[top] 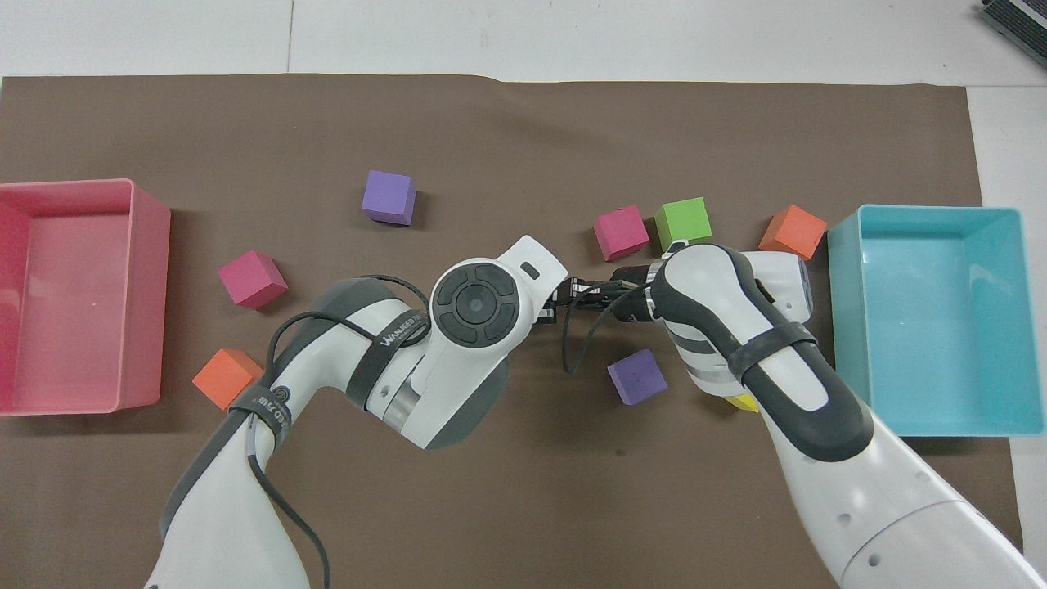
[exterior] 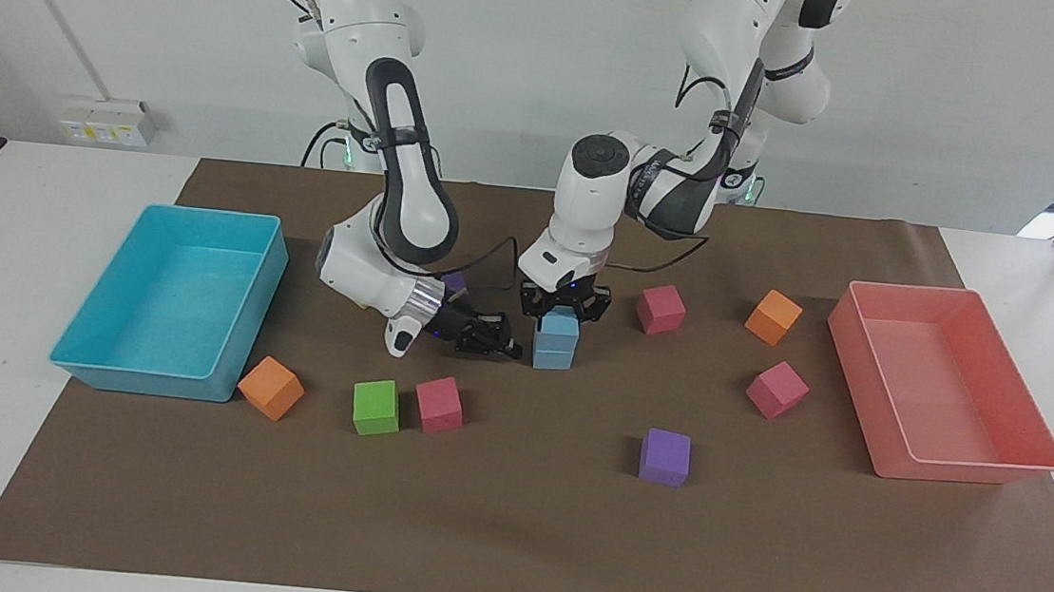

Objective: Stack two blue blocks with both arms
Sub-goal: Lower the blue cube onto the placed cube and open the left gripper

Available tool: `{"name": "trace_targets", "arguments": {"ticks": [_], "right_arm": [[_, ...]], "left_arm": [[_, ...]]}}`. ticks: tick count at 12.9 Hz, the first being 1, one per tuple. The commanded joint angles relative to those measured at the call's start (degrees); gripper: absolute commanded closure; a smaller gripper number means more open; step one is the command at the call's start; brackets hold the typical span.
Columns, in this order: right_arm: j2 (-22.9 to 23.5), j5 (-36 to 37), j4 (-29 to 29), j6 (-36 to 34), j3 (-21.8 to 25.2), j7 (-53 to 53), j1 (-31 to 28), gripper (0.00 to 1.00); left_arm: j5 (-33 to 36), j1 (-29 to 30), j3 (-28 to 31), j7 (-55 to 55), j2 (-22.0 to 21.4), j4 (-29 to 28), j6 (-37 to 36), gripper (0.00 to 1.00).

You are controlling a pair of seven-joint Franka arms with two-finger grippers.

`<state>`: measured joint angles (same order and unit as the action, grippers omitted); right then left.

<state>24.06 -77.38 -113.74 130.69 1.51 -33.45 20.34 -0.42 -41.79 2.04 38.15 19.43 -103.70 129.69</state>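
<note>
Presently:
- Upper blue block [exterior: 560, 321]: sits squarely on the lower blue block [exterior: 554, 353], directly beneath the left gripper [exterior: 564, 305], between its fingers; stack upright, axis vertical.
- Left gripper: descends from above, fingers at the upper block's sides; whether they clamp it or stand just apart, cannot tell.
- Right gripper [exterior: 496, 339]: low, lying sideways, just beside the lower block toward the right arm's end; tips near the block; fingers' state not readable.
- Judgement: stack looks formed; the next move turns on a straight vertical lift of the left gripper.
- Surrounding: pink cube [exterior: 438, 404], green cube [exterior: 375, 407], purple cube [exterior: 665, 457], turquoise tray [exterior: 82, 362].
</note>
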Motion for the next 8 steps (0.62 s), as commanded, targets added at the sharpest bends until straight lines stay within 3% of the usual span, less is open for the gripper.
{"name": "trace_targets", "arguments": {"ticks": [1, 8], "right_arm": [[-0.1, -1.8, -0.3, -0.5, -0.5, -2.1, -0.7, 1.0], [-0.1, -1.8, -0.3, -0.5, -0.5, -2.1, -0.7, 1.0]], "left_arm": [[0.7, -1.3, 1.0, 1.4, -0.8, -0.9, 0.6, 0.59], [0.7, -1.3, 1.0, 1.4, -0.6, -0.8, 1.3, 0.59]]}}
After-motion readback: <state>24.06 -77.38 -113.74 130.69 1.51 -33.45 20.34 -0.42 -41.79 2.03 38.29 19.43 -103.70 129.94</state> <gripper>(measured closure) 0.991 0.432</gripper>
